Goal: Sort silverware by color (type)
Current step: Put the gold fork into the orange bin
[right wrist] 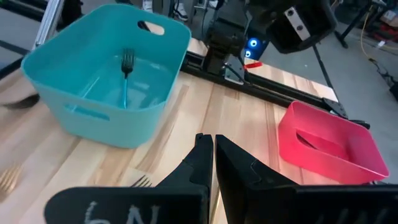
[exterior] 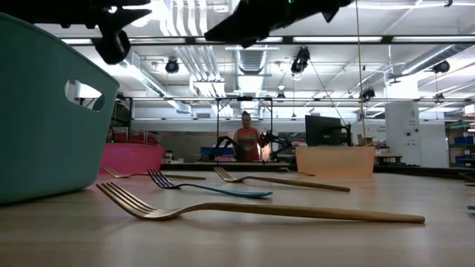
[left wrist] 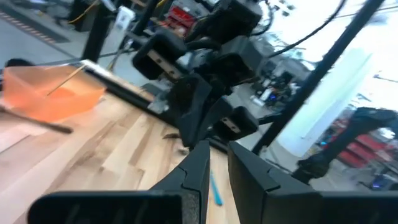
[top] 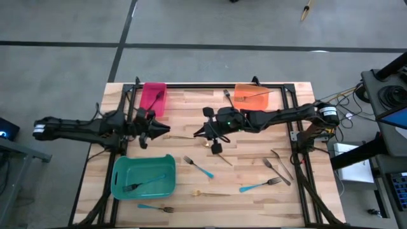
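Beside the teal bin (top: 144, 178) holding one blue fork (top: 141, 185), three bins total; right hand (top: 210, 135) together, left hand (top: 166, 129) nearly together, empty.

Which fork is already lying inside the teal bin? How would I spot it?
Find the teal plastic bin at the table's near left corner in the overhead view. Inside lies one blue-handled fork with a dark metal head. It is the only fork in that bin; the other blue-handled forks lie loose on the wooden tabletop.
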